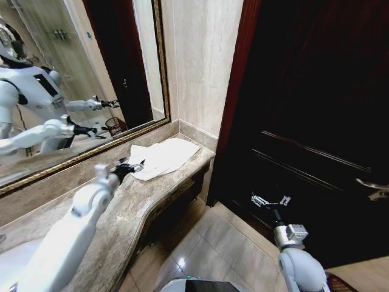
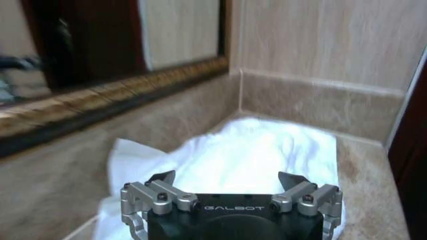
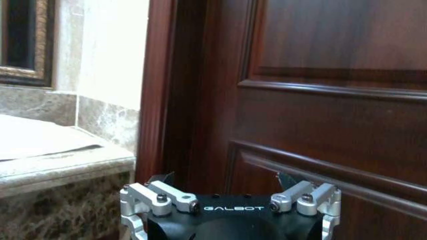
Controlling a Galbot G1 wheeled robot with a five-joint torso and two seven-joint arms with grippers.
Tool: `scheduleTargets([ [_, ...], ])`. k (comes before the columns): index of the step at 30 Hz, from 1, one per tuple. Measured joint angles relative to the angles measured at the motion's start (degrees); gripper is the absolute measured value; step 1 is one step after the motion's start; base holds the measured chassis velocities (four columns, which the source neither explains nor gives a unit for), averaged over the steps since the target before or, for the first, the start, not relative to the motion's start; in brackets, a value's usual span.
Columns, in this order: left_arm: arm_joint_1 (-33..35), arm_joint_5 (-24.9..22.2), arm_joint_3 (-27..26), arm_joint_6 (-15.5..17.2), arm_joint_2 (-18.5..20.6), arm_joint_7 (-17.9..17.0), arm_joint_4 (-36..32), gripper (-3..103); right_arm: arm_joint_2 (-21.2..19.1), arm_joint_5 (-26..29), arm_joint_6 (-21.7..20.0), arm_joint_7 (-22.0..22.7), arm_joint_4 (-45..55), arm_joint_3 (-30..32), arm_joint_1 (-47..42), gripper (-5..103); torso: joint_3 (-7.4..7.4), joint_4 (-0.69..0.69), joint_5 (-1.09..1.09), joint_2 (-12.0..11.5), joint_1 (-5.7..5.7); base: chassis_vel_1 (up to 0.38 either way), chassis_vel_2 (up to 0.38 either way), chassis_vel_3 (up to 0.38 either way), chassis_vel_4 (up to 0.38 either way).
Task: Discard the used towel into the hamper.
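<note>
The used towel (image 1: 165, 156) is white and lies crumpled flat at the far end of the marble counter (image 1: 121, 213), against the corner wall. My left gripper (image 1: 130, 165) hovers open at the towel's near edge, its fingers spread over the cloth (image 2: 247, 155) in the left wrist view, holding nothing. My right gripper (image 1: 270, 199) hangs open and empty low in front of the dark door, away from the counter. The towel's edge (image 3: 33, 137) lies off to the side in the right wrist view. The mirror reflects the hamper (image 1: 115, 126), a small dark openwork basket.
A gold-framed mirror (image 1: 61, 91) runs along the wall behind the counter. A dark wooden door (image 1: 316, 121) with a metal handle (image 1: 374, 185) stands close on the right. Tiled floor (image 1: 206, 243) lies between counter and door. A white basin (image 1: 12, 267) sits at the near left.
</note>
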Motion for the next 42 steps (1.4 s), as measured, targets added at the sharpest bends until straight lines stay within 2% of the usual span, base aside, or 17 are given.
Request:
scheduleTargets([
  [1, -3.03, -0.32, 2.47, 1.12, 0.1, 0.31, 2.7, 100, 0.19, -0.02, 0.12, 0.13, -0.15, 0.16, 0.01, 100, 0.0, -0.01, 0.0, 0.0, 0.0, 0.0, 0.0, 0.0, 0.0],
  [2, -3.03, -0.32, 2.47, 1.12, 0.1, 0.31, 2.7, 100, 0.19, -0.02, 0.12, 0.13, -0.15, 0.16, 0.01, 100, 0.0, -0.01, 0.0, 0.0, 0.0, 0.0, 0.0, 0.0, 0.0],
  [4, -8.22, -0.48, 6.68, 4.67, -0.31, -0.41, 7.54, 100, 0.26, -0.02, 0.3, 0.33, -0.51, 0.55, 0.09, 100, 0.0, 0.02, 0.01, 0.0, 0.0, 0.0, 0.0, 0.0, 0.0],
  [5, -8.22, -0.48, 6.68, 4.67, -0.31, -0.41, 7.54, 100, 0.26, -0.02, 0.3, 0.33, -0.51, 0.55, 0.09, 100, 0.0, 0.02, 0.01, 0.0, 0.0, 0.0, 0.0, 0.0, 0.0],
  [6, -11.59, -0.5, 9.47, 6.03, -0.88, -0.85, 10.92, 100, 0.2, 0.06, 0.72, 0.43, -0.89, 1.0, 0.26, 100, 0.0, 0.03, 0.0, 0.0, 0.0, 0.0, 0.0, 0.0, 0.0],
  [8, -16.48, 0.53, 14.53, 4.95, -2.06, 0.28, 16.19, 100, 0.18, 0.4, 1.15, 0.71, -1.31, 1.62, 0.5, 100, 0.0, 0.03, 0.02, 0.0, 0.0, 0.0, 0.0, 0.0, 0.0],
  [12, -19.82, 1.3, 18.22, 4.68, -3.21, 0.65, 19.29, 100, 0.26, 0.55, 1.46, 0.9, -1.63, 1.93, 0.56, 100, 0.0, 0.04, 0.02, 0.0, 0.0, 0.0, 0.0, 0.0, 0.0],
  [15, -24.09, 2.14, 22.22, 4.68, -5.7, 0.78, 24.09, 100, 0.39, 0.64, 1.9, 0.98, -2.12, 2.18, 0.52, 100, 0.0, 0.02, 0.03, 0.0, 0.0, 0.0, 0.0, 0.0, 0.0],
  [23, -26.97, 4.91, 25.26, 4.35, -8.97, 0.02, 27.68, 103, -0.39, 1.8, 2.26, 1.6, -2.44, 3.31, 0.66, 100, -0.02, 0.03, 0.03, 0.0, -0.01, 0.0, 0.0, 0.0, 0.0],
  [26, -26.86, 5.2, 25.27, 4.31, -9.09, -0.01, 27.57, 96, -0.46, 1.96, 2.47, 1.84, -2.55, 3.39, 0.64, 100, -0.02, 0.03, 0.03, 0.0, -0.01, 0.0, 0.0, 0.0, 0.0],
  [29, -26.65, 5.49, 25.17, 4.16, -8.98, -0.03, 27.41, 82, -0.35, 1.97, 2.69, 1.93, -2.66, 3.31, 0.51, 100, -0.02, 0.01, 0.03, 0.01, -0.02, 0.0, 0.0, 0.0, 0.0],
  [30, -26.65, 5.49, 25.17, 4.16, -8.98, -0.03, 27.41, 82, -0.35, 1.97, 2.69, 1.93, -2.66, 3.31, 0.51, 100, -0.02, 0.01, 0.03, 0.01, -0.02, 0.0, 0.0, 0.0, 0.0],
  [32, -26.54, 5.44, 25.06, 4.06, -8.75, 0.06, 27.32, 70, -0.37, 1.97, 2.7, 1.93, -2.67, 3.21, 0.56, 100, -0.02, 0.01, 0.03, 0.0, -0.01, 0.0, 0.0, 0.0, 0.0],
  [34, -26.49, 5.42, 25.04, 3.95, -8.67, 0.07, 27.29, 70, -0.38, 1.97, 2.7, 1.93, -2.67, 3.19, 0.61, 100, -0.02, 0.01, 0.02, 0.01, -0.01, 0.0, 0.0, 0.0, 0.0],
  [37, -26.12, 5.38, 24.89, 3.5, -8.15, 0.0, 26.51, 54, -0.39, 1.97, 2.7, 1.93, -2.57, 3.14, 0.61, 100, -0.01, 0.02, 0.02, 0.0, -0.01, 0.0, 0.0, 0.0, 0.0],
  [38, -26.12, 5.38, 24.89, 3.5, -8.15, 0.0, 26.51, 54, -0.39, 1.97, 2.7, 1.93, -2.57, 3.14, 0.61, 100, -0.01, 0.02, 0.02, 0.0, -0.01, 0.0, 0.0, 0.0, 0.0],
  [42, -25.53, 5.16, 24.63, 3.14, -7.4, -0.22, 24.92, 32, -0.28, 1.95, 2.72, 1.92, -2.36, 3.12, 0.37, 100, 0.0, 0.03, 0.01, 0.0, -0.01, 0.0, 0.0, 0.0, 0.0],
])
